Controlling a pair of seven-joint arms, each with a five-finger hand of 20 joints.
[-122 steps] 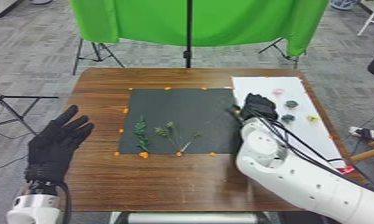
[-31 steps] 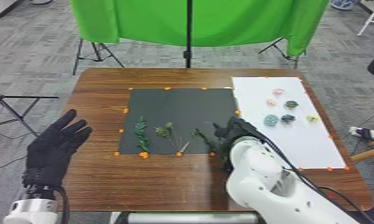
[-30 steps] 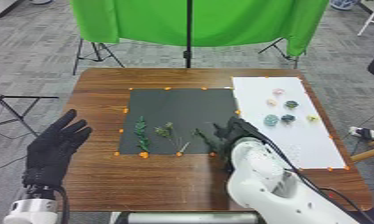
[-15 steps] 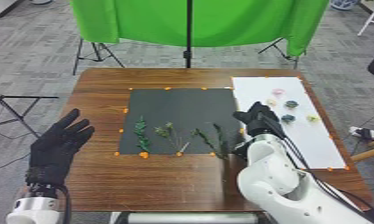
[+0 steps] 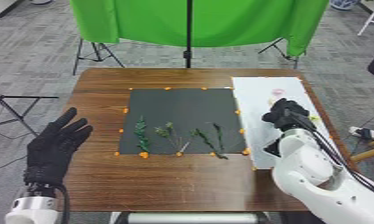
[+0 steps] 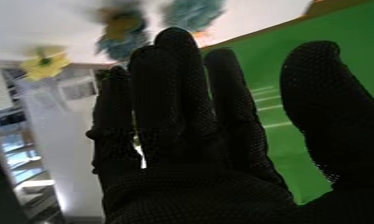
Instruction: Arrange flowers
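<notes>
Stems (image 5: pixel 141 134) are lying on dark mat (image 5: pixel 183 107); flower picking is likely starting. Right hand (image 5: pixel 288 114) is hovering open, empty over white sheet (image 5: pixel 254 89); next move is needing 1 gentle pinch on blossom (image 6: pixel 45 63).

A leafy green sprig (image 5: pixel 142 134) lies lengthwise on the dark mat (image 5: pixel 179 107), toward its left edge. Right of it, thin forked stems (image 5: pixel 170 131) fan out, tips away. Farther right, a dark green stem (image 5: pixel 204 138) slants past the mat's near edge, close beside a straighter stem (image 5: pixel 218 132). On the white sheet (image 5: pixel 252 95) sits a pink flower head (image 5: pixel 278 92). The wrist view shows a yellow flower (image 6: pixel 44 63) and two blurred, seemingly teal blooms (image 6: pixel 192 12).
</notes>
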